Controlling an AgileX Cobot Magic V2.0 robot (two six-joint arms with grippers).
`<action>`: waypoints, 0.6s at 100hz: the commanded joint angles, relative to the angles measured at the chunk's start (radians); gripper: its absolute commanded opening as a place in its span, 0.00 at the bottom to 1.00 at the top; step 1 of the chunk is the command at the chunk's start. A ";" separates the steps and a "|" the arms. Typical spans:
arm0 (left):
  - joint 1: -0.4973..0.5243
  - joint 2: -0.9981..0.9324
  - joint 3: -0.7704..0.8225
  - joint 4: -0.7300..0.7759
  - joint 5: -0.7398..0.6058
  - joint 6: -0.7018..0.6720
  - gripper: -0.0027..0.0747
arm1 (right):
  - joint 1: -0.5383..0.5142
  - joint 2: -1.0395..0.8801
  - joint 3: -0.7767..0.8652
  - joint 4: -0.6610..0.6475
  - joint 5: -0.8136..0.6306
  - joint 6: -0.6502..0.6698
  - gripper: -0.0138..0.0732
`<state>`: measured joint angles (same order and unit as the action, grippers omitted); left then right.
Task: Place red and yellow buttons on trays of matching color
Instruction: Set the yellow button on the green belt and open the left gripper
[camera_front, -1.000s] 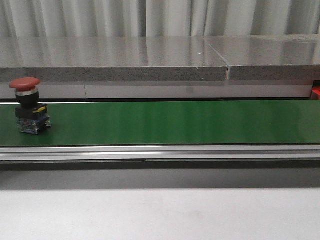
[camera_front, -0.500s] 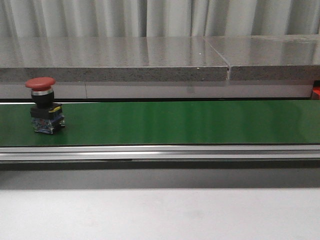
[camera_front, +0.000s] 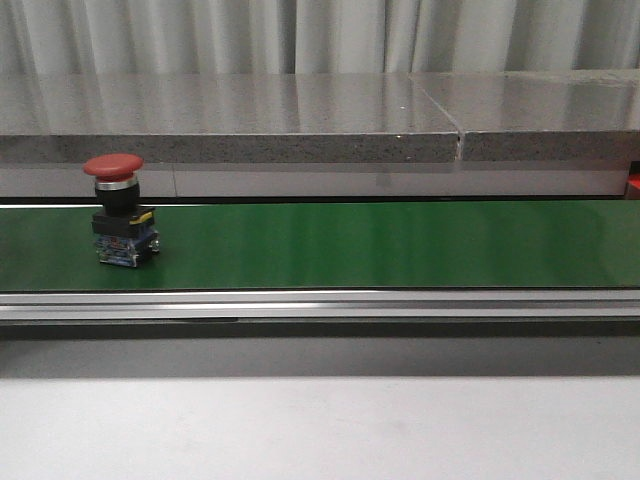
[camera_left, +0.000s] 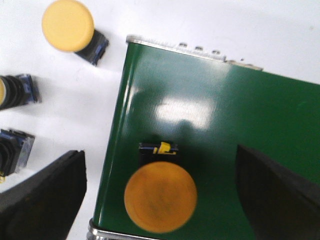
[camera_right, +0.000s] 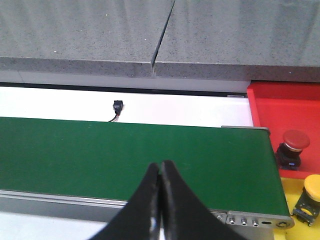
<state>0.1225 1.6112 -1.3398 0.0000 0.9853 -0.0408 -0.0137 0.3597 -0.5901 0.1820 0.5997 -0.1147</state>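
A single red button (camera_front: 120, 210) stands upright on the green belt (camera_front: 400, 245) in the front view, toward the belt's left end, with a grey stone ledge (camera_front: 300, 120) running behind it and a pale tabletop (camera_front: 320, 430) in front.

The left claw (camera_left: 160, 200) hangs above the belt's end with its two dark fingers (camera_left: 45, 200) spread wide apart, and one yellow button (camera_left: 160, 196) stands on the belt between them, touched by neither. Off the belt on the white surface beside it lie three more buttons: one with its yellow cap (camera_left: 67, 25) in full view, and two dark-bodied ones (camera_left: 17, 90) cut by the frame edge, their cap colours hard to tell.

The right claw (camera_right: 160, 200) is pressed together, holding nothing, above the near edge of the belt's other end. Past that end sits a red tray (camera_right: 285, 107) carrying one red-capped button (camera_right: 291, 147), and next to it a yellow tray (camera_right: 295, 225) carrying one yellow-capped button (camera_right: 312, 192). A small black connector (camera_right: 117, 106) lies on the white strip behind the belt.
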 joint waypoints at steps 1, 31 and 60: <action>-0.026 -0.094 -0.035 0.000 -0.062 0.004 0.82 | -0.001 0.008 -0.026 0.000 -0.069 -0.005 0.08; -0.156 -0.295 -0.015 0.000 -0.114 0.110 0.53 | -0.001 0.008 -0.026 0.000 -0.069 -0.005 0.08; -0.265 -0.529 0.160 -0.026 -0.230 0.114 0.01 | -0.001 0.008 -0.026 0.000 -0.069 -0.005 0.08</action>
<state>-0.1217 1.1648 -1.2080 0.0000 0.8453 0.0734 -0.0137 0.3597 -0.5901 0.1820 0.5997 -0.1147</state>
